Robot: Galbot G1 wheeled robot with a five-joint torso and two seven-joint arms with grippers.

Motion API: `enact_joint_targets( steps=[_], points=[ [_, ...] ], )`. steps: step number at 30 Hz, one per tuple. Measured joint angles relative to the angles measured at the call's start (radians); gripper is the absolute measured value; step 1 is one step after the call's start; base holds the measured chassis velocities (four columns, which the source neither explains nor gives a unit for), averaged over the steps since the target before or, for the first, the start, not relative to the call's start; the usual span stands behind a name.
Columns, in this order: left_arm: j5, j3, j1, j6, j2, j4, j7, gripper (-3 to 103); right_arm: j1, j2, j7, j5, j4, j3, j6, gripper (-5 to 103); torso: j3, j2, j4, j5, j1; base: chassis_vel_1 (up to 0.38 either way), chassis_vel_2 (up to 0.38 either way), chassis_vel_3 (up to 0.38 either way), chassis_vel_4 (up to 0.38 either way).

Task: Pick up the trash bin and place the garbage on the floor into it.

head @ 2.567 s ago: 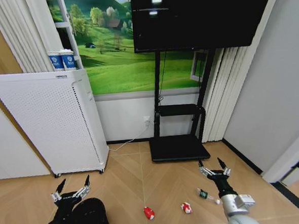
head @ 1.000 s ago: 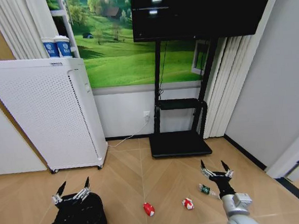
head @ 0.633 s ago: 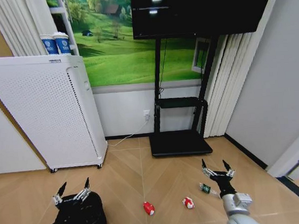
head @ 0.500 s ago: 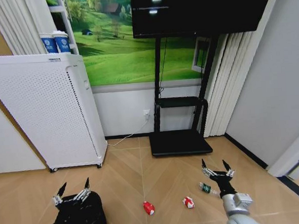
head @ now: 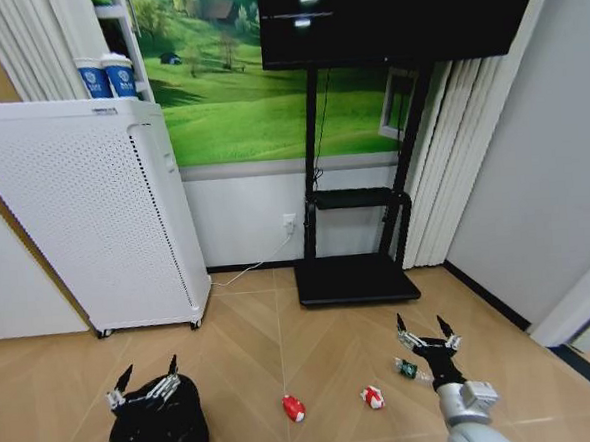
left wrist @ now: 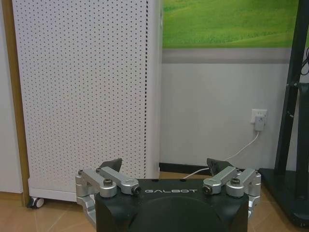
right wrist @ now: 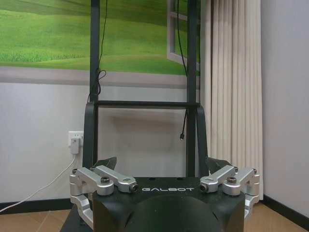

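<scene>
Low in the head view, at the bottom left of the frame, the left gripper (head: 144, 378) is held out with its fingers spread wide and nothing between them, and the black trash bin (head: 178, 434) sits on the wooden floor (head: 252, 334) right under it, partly covered by the arm. At the bottom right, the right gripper (head: 423, 331) is spread the same way and also holds nothing. The garbage lies along the bottom of the frame between the two arms: a red-and-white piece (head: 293, 408) near the middle, a second red-and-white piece (head: 372, 397) to its right, and a clear bottle with a green label (head: 406, 368) just beside the right gripper's wrist. The two red-and-white pieces sit apart from the bin. A tall white perforated cabinet (head: 84, 214) on wheels fills the left side, with two blue-and-white paper cups (head: 106, 77) on top. In the upper middle a dark screen (head: 394, 30) hangs on a black stand (head: 357, 277) against the wall.
</scene>
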State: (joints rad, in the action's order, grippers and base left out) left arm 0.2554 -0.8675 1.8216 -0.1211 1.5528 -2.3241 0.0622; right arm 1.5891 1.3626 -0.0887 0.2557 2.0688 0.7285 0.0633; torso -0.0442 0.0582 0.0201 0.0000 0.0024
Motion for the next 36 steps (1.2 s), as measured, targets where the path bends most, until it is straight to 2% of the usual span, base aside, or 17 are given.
enact_joint_targets(
  steps=[13,14,15,23,24,25,26,27,29,30,32,33,35,36],
  points=[
    [0.009,-0.002,-0.006,-0.003,0.004,0.018,-0.008,98,-0.002,-0.002,-0.003,0.004,-0.009,0.0,0.001,100,0.038,-0.04,0.0,0.0,-0.002,0.0,0.0,0.0,0.0],
    [0.011,-0.002,-0.006,-0.005,0.004,0.018,-0.008,95,-0.002,-0.003,-0.002,0.005,-0.008,0.0,0.001,100,0.041,-0.043,0.0,0.0,-0.002,0.0,0.0,0.0,0.0],
    [0.015,-0.002,-0.007,-0.009,0.004,0.02,-0.009,97,-0.002,-0.004,-0.001,0.007,-0.006,0.001,0.001,100,0.044,-0.048,0.0,0.0,-0.002,0.0,0.0,0.0,0.0],
    [0.036,-0.004,0.001,-0.032,-0.001,0.017,-0.028,99,-0.001,-0.002,0.0,0.009,-0.001,0.002,0.001,100,0.044,-0.056,0.0001,-0.0002,-0.002,0.0,0.0,0.0,0.0],
    [0.047,-0.013,0.02,-0.047,-0.009,0.004,-0.057,99,0.0,-0.002,0.001,0.008,0.001,0.006,0.001,100,0.044,-0.056,0.0001,0.0,-0.002,0.0,0.0,0.0,0.0],
    [0.129,-0.059,0.068,-0.084,-0.034,-0.013,-0.142,99,0.004,0.0,0.003,0.007,-0.002,0.02,0.004,100,0.044,-0.056,0.0,-0.0003,-0.002,0.0,0.0,0.0,0.0],
    [0.129,-0.059,0.068,-0.084,-0.034,-0.013,-0.142,99,0.004,0.0,0.003,0.007,-0.002,0.02,0.004,100,0.044,-0.056,0.0,-0.0003,-0.002,0.0,0.0,0.0,0.0],
    [0.204,-0.1,0.105,-0.128,-0.038,-0.033,-0.179,97,0.003,0.001,0.003,0.008,-0.008,0.023,0.005,100,0.044,-0.056,0.0003,0.0,-0.002,0.0,0.0,0.0,0.0],
    [0.289,-0.162,0.164,-0.191,-0.034,-0.053,-0.22,96,-0.012,0.001,0.001,0.01,-0.017,0.02,0.004,100,0.044,-0.055,-0.0001,0.0,-0.002,0.0,0.0,0.0,0.0],
    [0.289,-0.162,0.164,-0.191,-0.034,-0.053,-0.22,96,-0.012,0.001,0.001,0.01,-0.017,0.02,0.004,100,0.044,-0.055,-0.0001,0.0,-0.002,0.0,0.0,0.0,0.0],
    [0.389,-0.216,0.235,-0.25,-0.026,-0.066,-0.255,100,-0.029,-0.001,-0.001,0.015,-0.03,0.016,0.0,100,0.044,-0.053,-0.0003,0.0001,-0.002,0.0,0.0,0.0,0.0],
    [0.389,-0.216,0.235,-0.25,-0.026,-0.066,-0.255,100,-0.029,-0.001,-0.001,0.015,-0.03,0.016,0.0,100,0.044,-0.053,-0.0003,0.0001,-0.002,0.0,0.0,0.0,0.0],
    [0.49,-0.235,0.291,-0.286,-0.02,-0.066,-0.284,100,-0.042,-0.003,-0.002,0.023,-0.045,0.015,-0.002,100,0.044,-0.053,-0.0003,0.0001,-0.002,0.0,0.0,0.0,0.0],
    [0.51,-0.236,0.304,-0.291,-0.018,-0.055,-0.293,100,-0.047,-0.004,-0.002,0.027,-0.052,0.015,-0.002,100,0.044,-0.052,-0.0003,0.0003,-0.002,0.0,0.0,0.0,0.0]
  ],
)
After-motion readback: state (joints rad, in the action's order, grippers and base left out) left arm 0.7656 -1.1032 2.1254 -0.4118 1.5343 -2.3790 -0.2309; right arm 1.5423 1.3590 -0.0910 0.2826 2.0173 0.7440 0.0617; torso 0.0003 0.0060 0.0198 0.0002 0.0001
